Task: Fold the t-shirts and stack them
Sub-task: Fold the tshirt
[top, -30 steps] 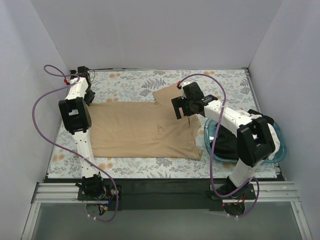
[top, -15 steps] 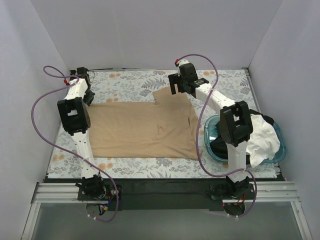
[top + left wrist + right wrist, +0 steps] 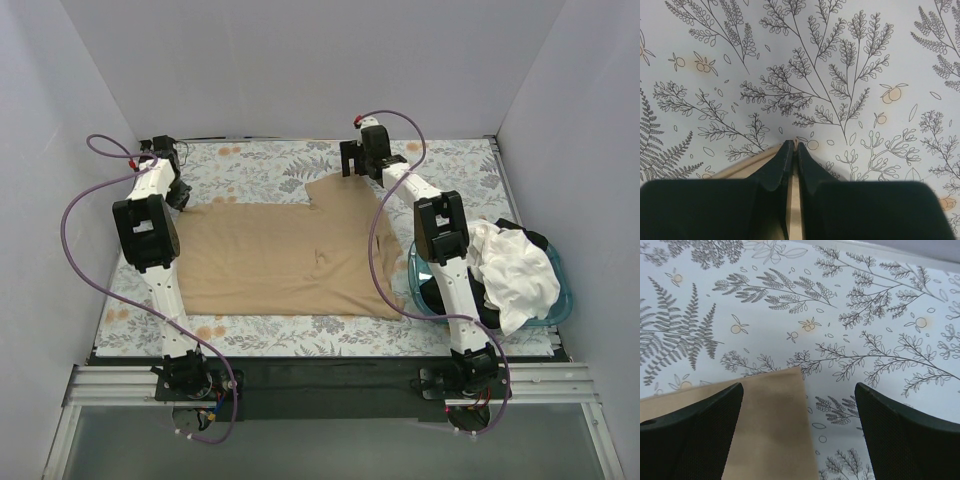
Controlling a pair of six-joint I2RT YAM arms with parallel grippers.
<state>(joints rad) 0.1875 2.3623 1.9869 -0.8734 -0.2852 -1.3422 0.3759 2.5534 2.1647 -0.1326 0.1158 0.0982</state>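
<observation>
The tan t-shirt (image 3: 285,258) lies spread flat on the patterned table, one sleeve pointing to the far right. My left gripper (image 3: 178,198) is shut on the shirt's far left corner; in the left wrist view a tan strip of cloth (image 3: 794,200) sits pinched between the closed fingers. My right gripper (image 3: 362,165) is open above the tip of the far sleeve (image 3: 772,425), fingers wide apart and holding nothing. The white t-shirt (image 3: 512,272) lies crumpled on the black t-shirt (image 3: 452,292) in the basin.
The teal round basin (image 3: 553,309) stands at the right edge of the table, against the right arm's base link. White walls close in the table on three sides. The floral tablecloth (image 3: 260,165) shows beyond the shirt.
My right arm has swung from over the basin and shirt's right side to the far sleeve tip, uncovering the white shirt in the basin. The left gripper has stayed put.
</observation>
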